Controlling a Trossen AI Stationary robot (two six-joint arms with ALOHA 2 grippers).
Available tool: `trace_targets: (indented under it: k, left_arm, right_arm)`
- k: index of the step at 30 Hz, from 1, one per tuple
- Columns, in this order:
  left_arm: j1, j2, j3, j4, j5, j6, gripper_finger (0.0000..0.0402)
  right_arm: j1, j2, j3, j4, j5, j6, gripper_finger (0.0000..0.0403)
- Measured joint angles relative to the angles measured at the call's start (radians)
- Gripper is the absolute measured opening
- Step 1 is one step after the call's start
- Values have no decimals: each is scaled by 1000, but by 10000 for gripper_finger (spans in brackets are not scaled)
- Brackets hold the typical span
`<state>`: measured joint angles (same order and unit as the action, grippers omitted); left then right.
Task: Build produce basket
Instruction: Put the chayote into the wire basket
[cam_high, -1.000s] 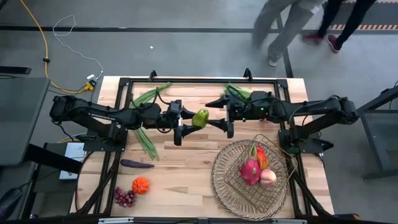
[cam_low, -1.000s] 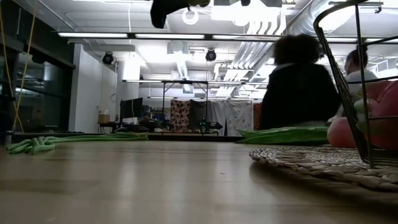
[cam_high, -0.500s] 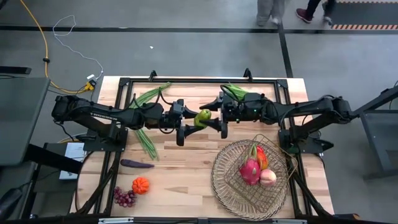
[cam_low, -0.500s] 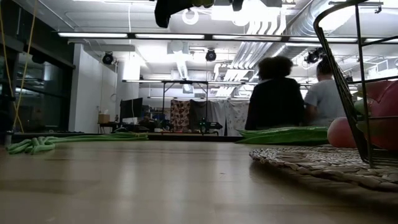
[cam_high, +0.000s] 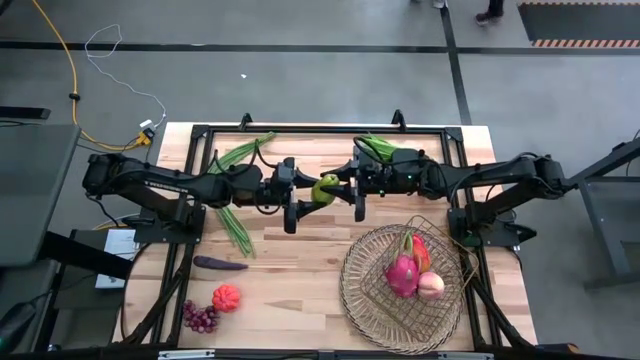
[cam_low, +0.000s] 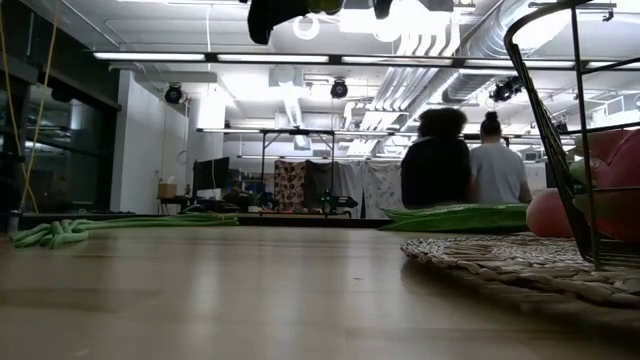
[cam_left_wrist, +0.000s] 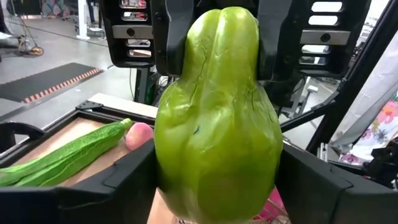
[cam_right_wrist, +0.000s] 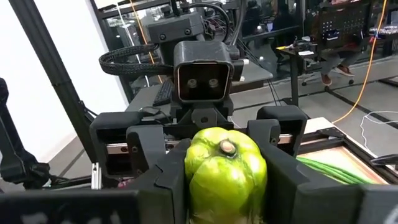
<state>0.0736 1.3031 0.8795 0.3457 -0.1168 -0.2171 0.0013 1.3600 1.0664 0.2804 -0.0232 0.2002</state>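
A green pepper (cam_high: 324, 188) hangs in the air over the middle of the table, between my two grippers. My left gripper (cam_high: 303, 195) reaches it from the left and my right gripper (cam_high: 351, 190) from the right; the right one is shut on it and the left one is opening. The pepper's stem (cam_right_wrist: 228, 147) faces the right wrist camera. The round tan basket (cam_high: 347, 292) lies at the near right, with a pink dragon fruit (cam_high: 401, 275), a peach (cam_high: 431, 286) and a red pepper (cam_high: 420, 252) in it. My left gripper has the pepper's wide lower body (cam_left_wrist: 186, 180) between its two fingers (cam_left_wrist: 112, 186), coming level from the table's left. The pepper is lifted clear of the table and points away from this gripper. My right gripper pinches the pepper's sides near the stem end (cam_right_wrist: 199, 180) between its two fingers (cam_right_wrist: 287, 186), coming level from the table's right. Its fingers show in the left wrist view on both sides of the pepper's narrow far end (cam_left_wrist: 214, 37).
On the table's left lie a purple eggplant (cam_high: 220, 264), an orange-red pumpkin (cam_high: 226, 297), purple grapes (cam_high: 200, 317) and green bean bunches (cam_high: 235, 225), with more beans at the far edge (cam_high: 243, 152) (cam_high: 380, 148). People stand in the room beyond.
My right gripper has gone toward the table's left, up to the green pepper, and has shut on its stem end. The pepper has stayed in the air in my left gripper.
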Motion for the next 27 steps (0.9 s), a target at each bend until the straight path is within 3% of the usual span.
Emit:
trace_targets:
  k: [7,11,19,27]
  left_arm:
    - [33,-30,17,-105,87,-38,336]
    - [40,-75,60,-235,130,-14,351]
    - [74,-258,61,-336,135,38,340]
    - [104,-440,-84,-276,128,35,295]
  right_arm:
    - [-20,-46,0,-70,-14,-30,128]
    - [-42,-87,0,-189,-13,-49,127]
    - [-48,-181,-1,-400,40,-118,127]
    - [-48,-275,0,-592,77,-119,127]
